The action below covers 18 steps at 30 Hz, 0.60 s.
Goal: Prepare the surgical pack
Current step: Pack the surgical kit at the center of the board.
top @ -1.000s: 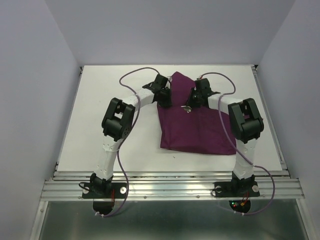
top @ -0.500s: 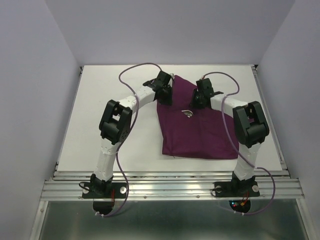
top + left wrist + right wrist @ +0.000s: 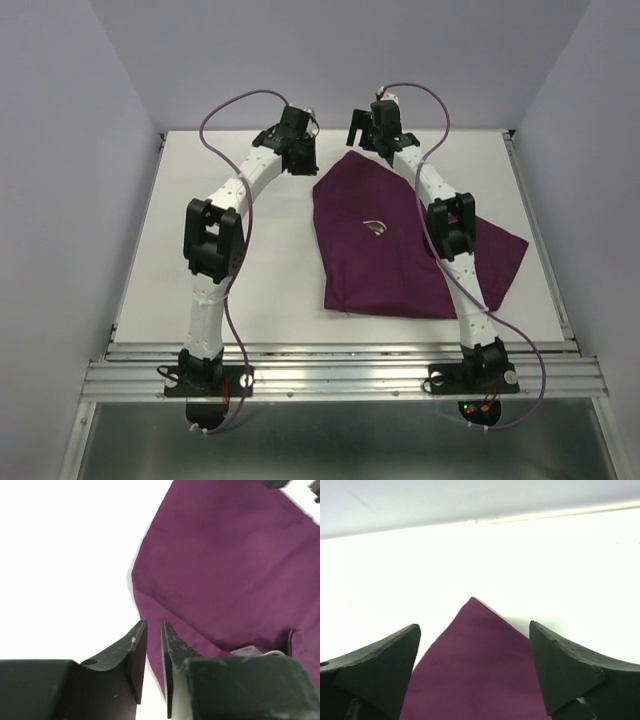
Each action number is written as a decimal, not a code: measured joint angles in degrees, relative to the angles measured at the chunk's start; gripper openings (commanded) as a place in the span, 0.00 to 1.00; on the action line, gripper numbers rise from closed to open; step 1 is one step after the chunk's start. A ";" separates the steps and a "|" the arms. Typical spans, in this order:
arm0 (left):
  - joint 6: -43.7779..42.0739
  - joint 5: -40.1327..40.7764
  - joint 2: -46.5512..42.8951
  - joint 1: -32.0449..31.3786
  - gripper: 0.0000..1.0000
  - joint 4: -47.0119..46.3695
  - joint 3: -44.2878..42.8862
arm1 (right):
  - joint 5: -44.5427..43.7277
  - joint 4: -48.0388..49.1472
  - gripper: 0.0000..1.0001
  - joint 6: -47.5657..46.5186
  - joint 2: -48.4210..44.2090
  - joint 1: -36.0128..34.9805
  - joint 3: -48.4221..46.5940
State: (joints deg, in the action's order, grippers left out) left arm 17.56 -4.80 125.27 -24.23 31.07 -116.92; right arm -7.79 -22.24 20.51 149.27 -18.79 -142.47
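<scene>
Tabletop (image 3: 200,220) is flat matte white, rectangular, and takes up most of the overhead view. Biggest thing on it is the dark-purple cloth (image 3: 390,250). It's soft and kinda suede-looking, and it's folded into a rough wedge sitting right of center. One pointed corner aims at the far edge and a loose flap spills out toward the right side. The folds leave a few creases, and the left edge is a clean diagonal in the left wrist view (image 3: 215,565). Both arms are white segments with chunky black joints, stretched way out to the back. The right claw (image 3: 372,135) hangs over that far pointed corner with its jaws spread wide and nothing in them. In its own camera (image 3: 474,625) the purple tip (image 3: 477,650) sits right between the two blunt black fingers (image 3: 385,655). The left claw (image 3: 300,160) is just beside the cloth's far left edge, over bare white. It's pinched down to a thin slit (image 3: 154,625) with nothing held, and the scuffed fingertips (image 3: 132,645) line up about on the cloth's border. Smallest bit is a small shiny thing (image 3: 377,226) peeking out of a gap mid-cloth, also visible low in the left wrist view (image 3: 255,652). Can't tell what it actually is.
</scene>
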 measured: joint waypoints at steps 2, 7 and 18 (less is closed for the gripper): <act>-0.35 0.07 0.00 0.00 0.31 1.22 -0.09 | 0.07 0.39 0.98 -0.28 2.34 0.00 -1.79; -1.27 0.07 0.15 -0.15 0.31 4.37 -2.43 | 0.09 3.56 0.98 -1.55 3.89 0.00 1.99; -1.18 -1.86 0.22 -0.09 0.29 4.57 -2.27 | 0.48 5.64 0.59 -3.89 6.99 0.00 1.14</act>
State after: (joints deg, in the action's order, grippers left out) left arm 16.38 -6.66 125.49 -24.32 35.64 -119.20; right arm -7.31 -16.60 16.62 156.27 -18.79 -141.34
